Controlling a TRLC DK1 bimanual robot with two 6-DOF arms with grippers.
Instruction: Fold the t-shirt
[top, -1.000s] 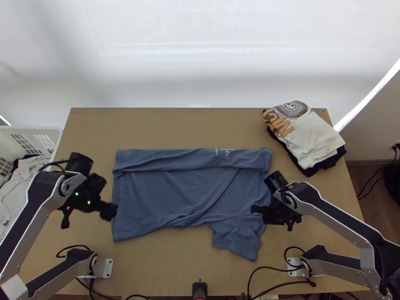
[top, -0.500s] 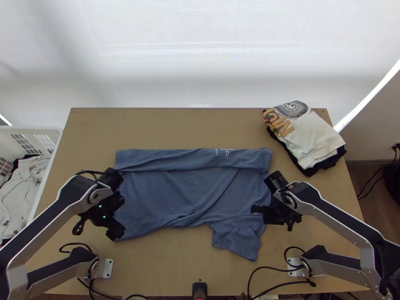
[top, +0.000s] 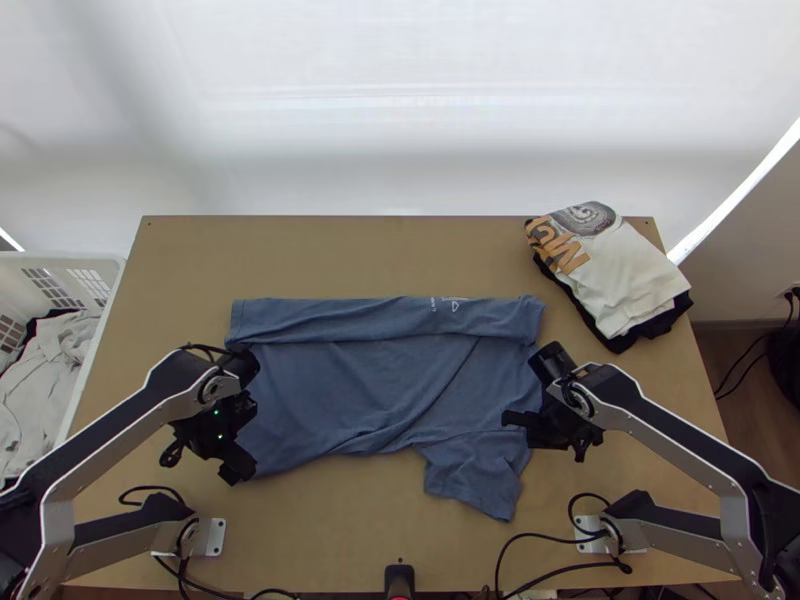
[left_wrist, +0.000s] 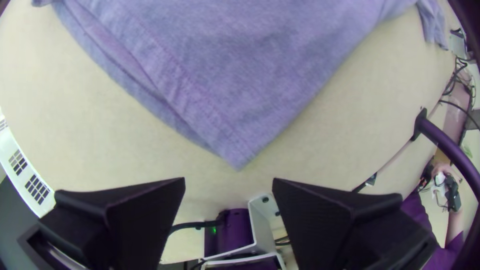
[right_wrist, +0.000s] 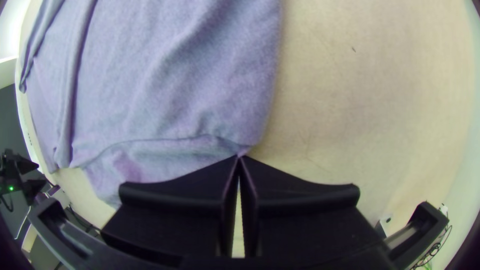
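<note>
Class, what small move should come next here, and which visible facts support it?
Probably the left gripper should ease onto the nearby corner of the t-shirt and close: its fingers stand open facing it, while the right gripper looks shut on the t-shirt's edge.

The blue t-shirt (top: 350, 390) lies spread (its far edge folded over) near a stack of clothes (top: 625, 275)

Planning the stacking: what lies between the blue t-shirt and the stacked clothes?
Bare wooden table between the blue t-shirt and the stacked clothes, in the top view.
</note>
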